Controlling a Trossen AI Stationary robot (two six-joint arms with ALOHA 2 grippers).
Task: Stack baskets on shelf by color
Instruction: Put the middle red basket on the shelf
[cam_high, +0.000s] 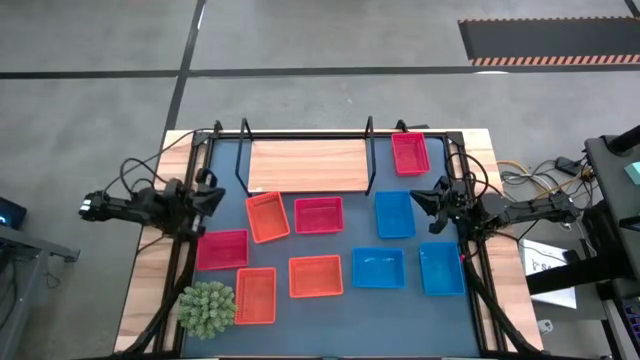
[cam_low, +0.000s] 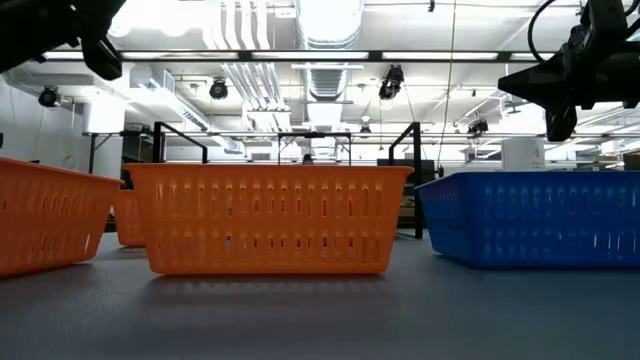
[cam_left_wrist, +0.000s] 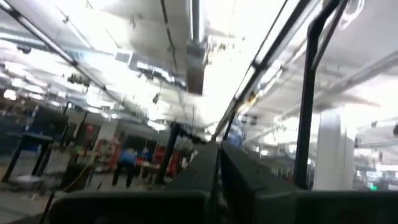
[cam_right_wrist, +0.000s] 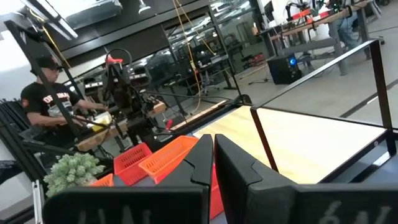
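Observation:
Several orange, red and blue baskets lie spread on the dark-blue mat (cam_high: 340, 310): orange ones (cam_high: 267, 216) (cam_high: 315, 277) (cam_high: 255, 295), red ones (cam_high: 319, 215) (cam_high: 222, 249), blue ones (cam_high: 394, 214) (cam_high: 378, 268) (cam_high: 441, 268). One more red basket (cam_high: 410, 153) sits on the mat to the right of the shelf (cam_high: 308, 165), whose wooden board is bare. My left gripper (cam_high: 220, 199) hovers shut over the mat's left edge, tipped upward (cam_left_wrist: 217, 165). My right gripper (cam_high: 416, 195) hovers shut over the mat's right side, pointing level toward the shelf (cam_right_wrist: 211, 155). Neither touches anything.
A green spiky plant ball (cam_high: 207, 308) sits at the mat's near left corner. The shelf's black wire loops (cam_high: 243, 150) (cam_high: 370, 150) stand upright around the board. A person (cam_right_wrist: 50, 102) stands beyond the table's left side. Cables run along both table edges.

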